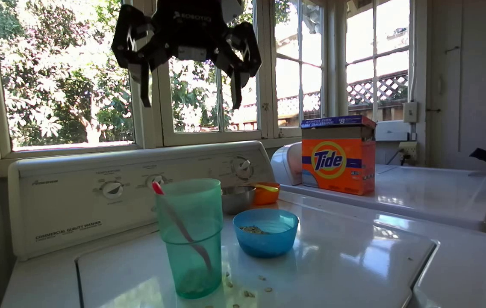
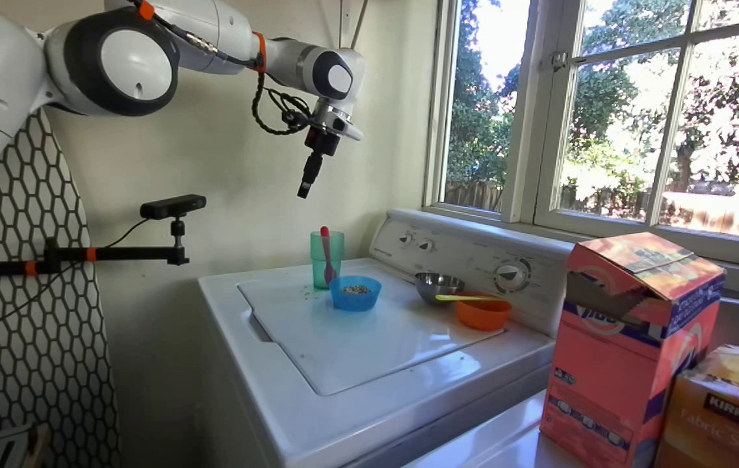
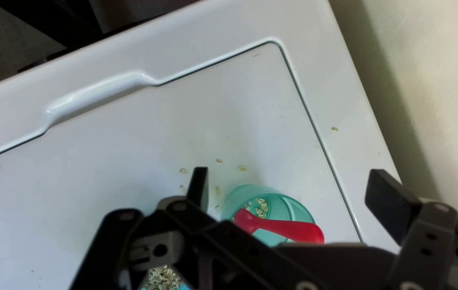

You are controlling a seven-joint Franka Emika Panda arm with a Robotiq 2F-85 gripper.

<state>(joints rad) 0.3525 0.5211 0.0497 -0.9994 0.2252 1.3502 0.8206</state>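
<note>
While my pincer (image 1: 191, 105) just hangs here wide and empty, the red spoon (image 3: 283, 228) is well below it, roughly straight down, slanting handle-up in the green cup (image 1: 178, 246) on the washer lid (image 2: 343, 351).

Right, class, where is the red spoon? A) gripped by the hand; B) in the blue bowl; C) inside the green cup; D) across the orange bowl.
C: both exterior views show the red spoon leaning inside the green cup, its end poking out of the top, while the hand hangs open and empty.
</note>
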